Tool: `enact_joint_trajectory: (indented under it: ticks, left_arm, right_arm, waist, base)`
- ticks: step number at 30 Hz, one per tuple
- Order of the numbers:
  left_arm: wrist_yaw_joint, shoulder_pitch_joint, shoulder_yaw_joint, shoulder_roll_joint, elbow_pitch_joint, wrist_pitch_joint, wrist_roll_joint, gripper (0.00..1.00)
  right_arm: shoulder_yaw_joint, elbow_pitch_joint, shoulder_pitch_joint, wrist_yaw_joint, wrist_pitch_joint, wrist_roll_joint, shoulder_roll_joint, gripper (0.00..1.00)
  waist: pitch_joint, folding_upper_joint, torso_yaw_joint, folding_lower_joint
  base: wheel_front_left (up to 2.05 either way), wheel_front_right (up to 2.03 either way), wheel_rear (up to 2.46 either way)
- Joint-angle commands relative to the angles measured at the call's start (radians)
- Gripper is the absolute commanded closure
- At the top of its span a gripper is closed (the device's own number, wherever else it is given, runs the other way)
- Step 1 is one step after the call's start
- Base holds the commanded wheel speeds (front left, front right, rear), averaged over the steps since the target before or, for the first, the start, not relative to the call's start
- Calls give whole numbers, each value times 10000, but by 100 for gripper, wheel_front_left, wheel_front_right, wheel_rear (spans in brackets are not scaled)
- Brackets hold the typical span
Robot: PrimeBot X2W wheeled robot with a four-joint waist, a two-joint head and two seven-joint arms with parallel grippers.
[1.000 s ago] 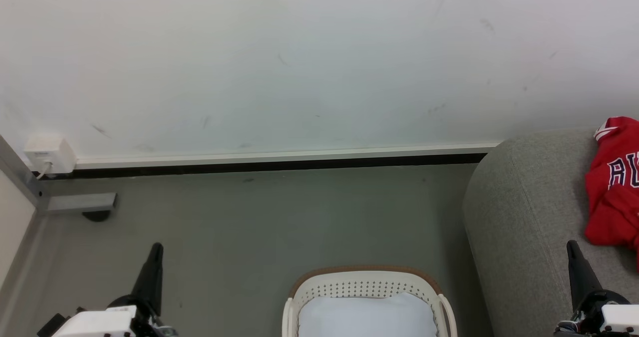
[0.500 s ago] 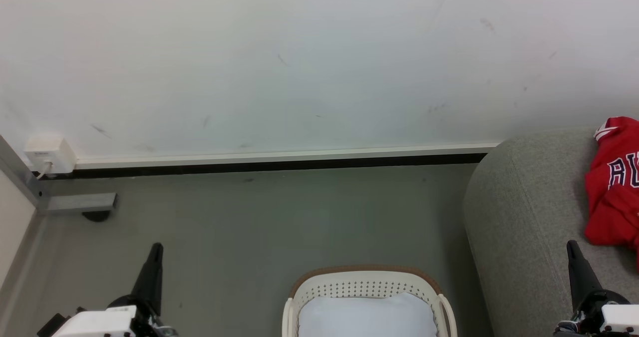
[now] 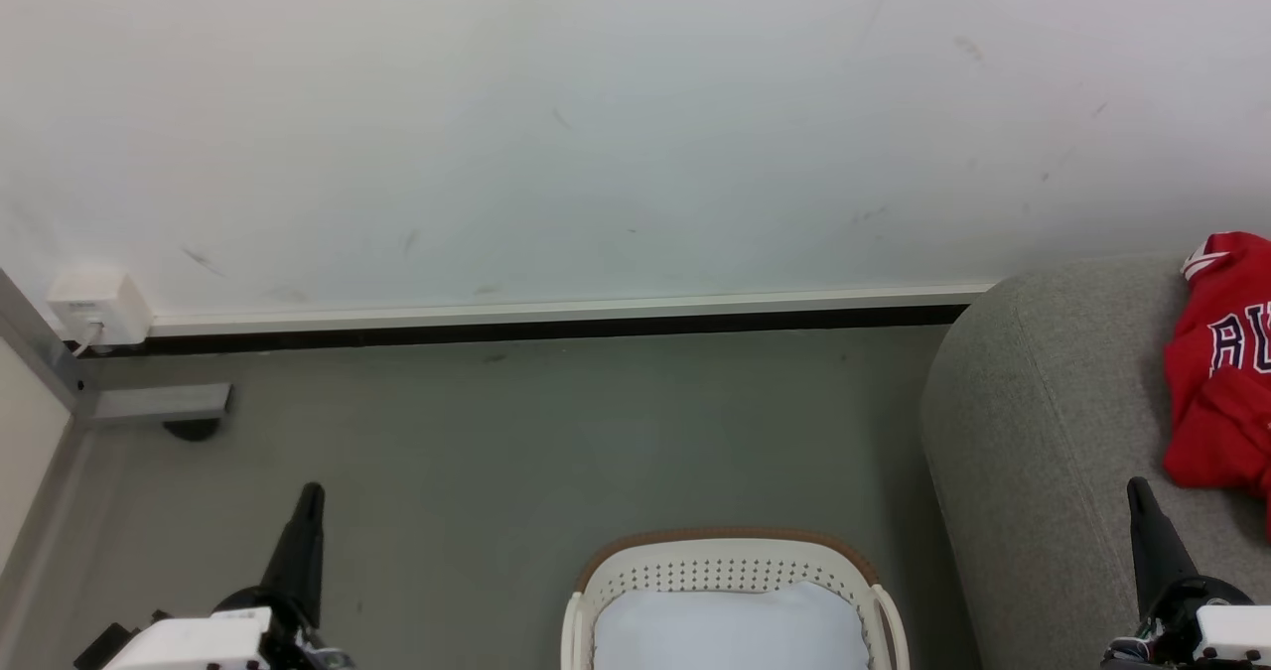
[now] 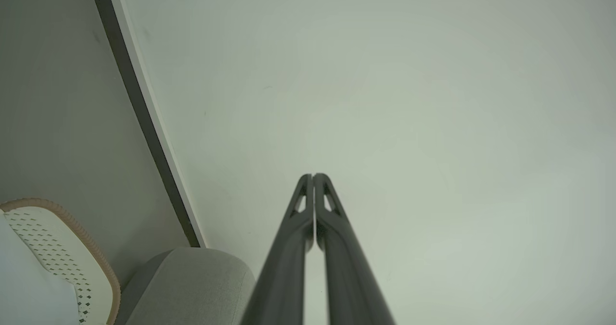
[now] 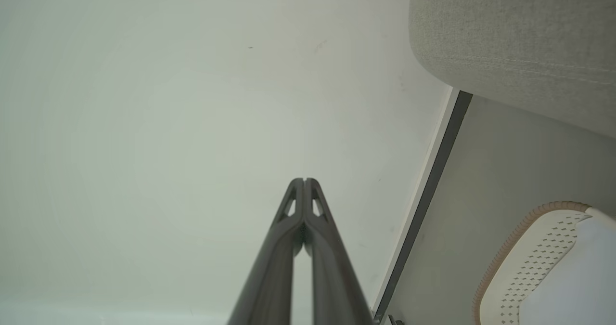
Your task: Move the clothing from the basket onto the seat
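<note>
Red jersey: lay crumpled on the grey sofa, towards its rounded end, navy white-outlined letters facing up, well apart from the basket. Saw the cream laundry basket standing on the floor just beside that end of the sofa, with a pale white soft item inside it. Found the left gripper above the floor and the right gripper over the sofa's front edge, both closed, fingers pressed together, gripping nothing.
</note>
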Motion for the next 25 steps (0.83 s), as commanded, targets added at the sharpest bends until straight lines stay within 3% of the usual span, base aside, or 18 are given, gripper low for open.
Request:
enact_joint_trajectory:
  ticks: [1,25]
  left_arm:
    - [-13,-71,20,70,9,51,-128,100]
    - [-14,-71,22,70,6,51,-128,100]
  right_arm:
    - [-31,-47,-50,-21,44,10,-60,100]
    - [-30,-47,-49,-21,43,11,-61,100]
  waist:
    - [0,0,0,0]
    - [0,0,0,0]
  base:
    - [0,0,0]
    - [0,0,0]
